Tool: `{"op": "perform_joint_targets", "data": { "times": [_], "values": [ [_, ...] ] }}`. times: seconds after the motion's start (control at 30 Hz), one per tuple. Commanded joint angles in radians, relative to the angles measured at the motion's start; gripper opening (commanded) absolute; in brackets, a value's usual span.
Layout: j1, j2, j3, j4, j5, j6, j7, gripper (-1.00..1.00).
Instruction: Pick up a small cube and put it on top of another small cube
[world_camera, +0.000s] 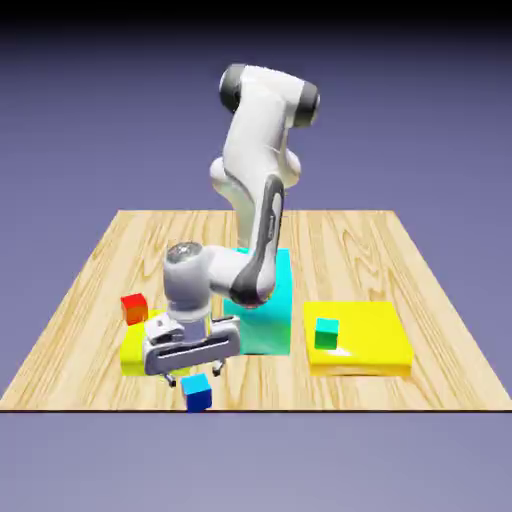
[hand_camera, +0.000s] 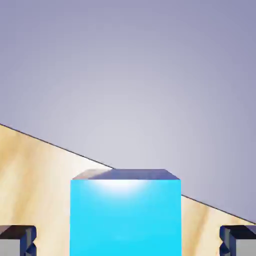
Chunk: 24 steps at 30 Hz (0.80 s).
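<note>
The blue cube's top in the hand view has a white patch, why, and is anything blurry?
Hand view: that looks like glare near the top edge of the blue cube; the wood grain of the table looks soft. Exterior view: the red cube has crisp edges.

The exterior view looks down from high up, across the table (world_camera: 300, 235), toward the robot. It sees the whole top. The hand view looks down the gripper, very close. Both see the blue cube (world_camera: 197, 393) (hand_camera: 125, 217) and the table's near edge.
</note>
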Motion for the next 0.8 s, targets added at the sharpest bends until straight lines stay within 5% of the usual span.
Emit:
{"op": "perform_joint_targets", "data": {
  "times": [0.0, 0.2, 0.77],
  "values": [
    [0.000, 0.000, 0.000, 0.000, 0.000, 0.000, 0.000, -1.00],
    [0.123, -0.181, -0.146, -0.069, -0.162, -0.108, 0.113, -1.00],
    [0.400, -0.774, 0.122, -0.385, -0.707, -0.266, 0.286, -1.00]
  ]
}}
